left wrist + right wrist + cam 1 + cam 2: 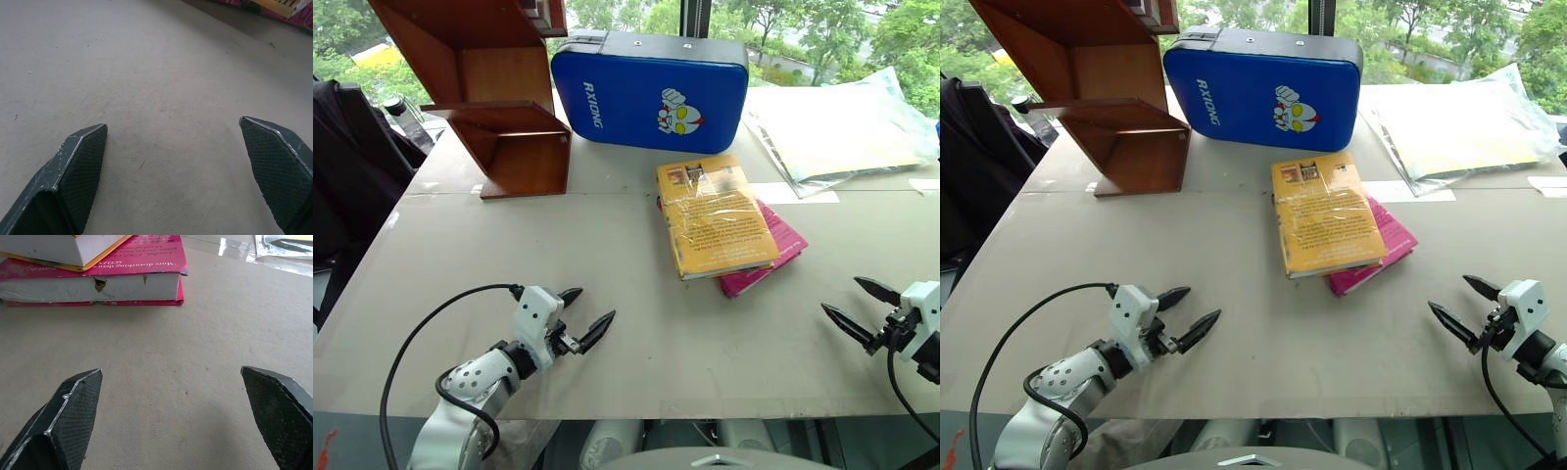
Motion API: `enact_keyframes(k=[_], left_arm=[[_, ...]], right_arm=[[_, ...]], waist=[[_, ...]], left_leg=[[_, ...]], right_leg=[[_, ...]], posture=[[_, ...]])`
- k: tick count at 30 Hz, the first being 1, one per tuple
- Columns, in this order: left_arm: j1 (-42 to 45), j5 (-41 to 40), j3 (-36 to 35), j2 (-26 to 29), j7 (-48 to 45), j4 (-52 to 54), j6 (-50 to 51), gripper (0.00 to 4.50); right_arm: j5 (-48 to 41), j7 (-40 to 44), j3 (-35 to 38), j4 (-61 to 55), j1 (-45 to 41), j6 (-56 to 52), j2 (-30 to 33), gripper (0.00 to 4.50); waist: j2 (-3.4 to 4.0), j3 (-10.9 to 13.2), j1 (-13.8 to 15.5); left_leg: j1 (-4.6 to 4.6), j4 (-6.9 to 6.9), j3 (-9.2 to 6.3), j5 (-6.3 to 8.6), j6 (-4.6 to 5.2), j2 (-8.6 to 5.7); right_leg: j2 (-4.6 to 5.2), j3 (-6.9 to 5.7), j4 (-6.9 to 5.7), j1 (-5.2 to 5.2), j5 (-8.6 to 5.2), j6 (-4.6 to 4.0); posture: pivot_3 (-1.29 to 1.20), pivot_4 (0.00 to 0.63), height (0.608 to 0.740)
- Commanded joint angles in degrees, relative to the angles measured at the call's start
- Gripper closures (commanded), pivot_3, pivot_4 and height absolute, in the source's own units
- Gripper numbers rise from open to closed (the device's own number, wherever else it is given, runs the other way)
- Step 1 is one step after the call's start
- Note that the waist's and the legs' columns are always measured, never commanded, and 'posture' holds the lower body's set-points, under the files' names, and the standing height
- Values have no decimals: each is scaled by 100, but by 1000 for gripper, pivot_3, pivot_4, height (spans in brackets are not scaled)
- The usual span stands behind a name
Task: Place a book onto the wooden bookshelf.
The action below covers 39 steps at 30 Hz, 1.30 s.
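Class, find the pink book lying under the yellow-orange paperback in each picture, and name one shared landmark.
Left eye: pink book, right of centre.
Right eye: near centre.
Left wrist: upper right corner.
Right wrist: top left, white page edge facing.
Landmark: the yellow-orange plastic-wrapped paperback on top.

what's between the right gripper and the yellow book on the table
The pink book's jutting edge: the rest of the stretch from the right gripper to the yellow book is bare table, as both eye views show. The pink book lies under the yellow one, partly in the way.
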<state>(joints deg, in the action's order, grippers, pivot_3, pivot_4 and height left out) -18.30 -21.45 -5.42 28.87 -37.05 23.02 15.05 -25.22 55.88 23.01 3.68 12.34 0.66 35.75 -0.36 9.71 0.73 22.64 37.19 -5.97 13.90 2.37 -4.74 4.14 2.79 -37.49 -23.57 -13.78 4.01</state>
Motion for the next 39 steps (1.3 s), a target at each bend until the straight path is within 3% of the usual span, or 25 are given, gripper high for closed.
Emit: enact_keyframes(k=[1, 19, 28, 32, 39], left_arm=[[-13, -86, -192, 110, 39, 317, 139, 52], [302, -164, -172, 64, 147, 627, 559, 52], [421, -263, -108, 14, 132, 562, 594, 52], [747, -811, -228, -38, 146, 528, 1117, 52], [2388, -3313, -415, -515, 1267, 118, 4237, 52]], right_arm=[[-75, 96, 75, -31, -24, 111, 80, 0], [-39, -29, 152, 276, -304, 49, 137, 0], [-201, -308, 218, -94, -412, -307, 192, 0], [-317, -178, 251, -258, -332, -361, 240, 0], [-1796, 686, 546, -1281, -68, -1138, 341, 0]], waist=[[0, 0, -1], [0, 0, 5], [0, 0, 7], [-1, 0, 7], [2, 1, 3]], left_leg=[[0, 0, 0, 0, 0, 0], [1, 1, -4, 0, 0, -1], [2, 1, -5, -1, -1, -1], [2, 2, -6, -1, -1, -1], [11, 16, -28, -2, 0, -2]], right_leg=[[0, 0, 0, 0, 0, 0], [0, -6, -1, 1, 2, -2], [0, -7, 0, 1, 3, -4], [0, -8, -1, 0, 3, -4], [-3, -30, -9, 3, 17, 22]], posture=[[0, 150, 740], [0, 150, 740], [0, 150, 740], [0, 150, 740], [0, 150, 740]])
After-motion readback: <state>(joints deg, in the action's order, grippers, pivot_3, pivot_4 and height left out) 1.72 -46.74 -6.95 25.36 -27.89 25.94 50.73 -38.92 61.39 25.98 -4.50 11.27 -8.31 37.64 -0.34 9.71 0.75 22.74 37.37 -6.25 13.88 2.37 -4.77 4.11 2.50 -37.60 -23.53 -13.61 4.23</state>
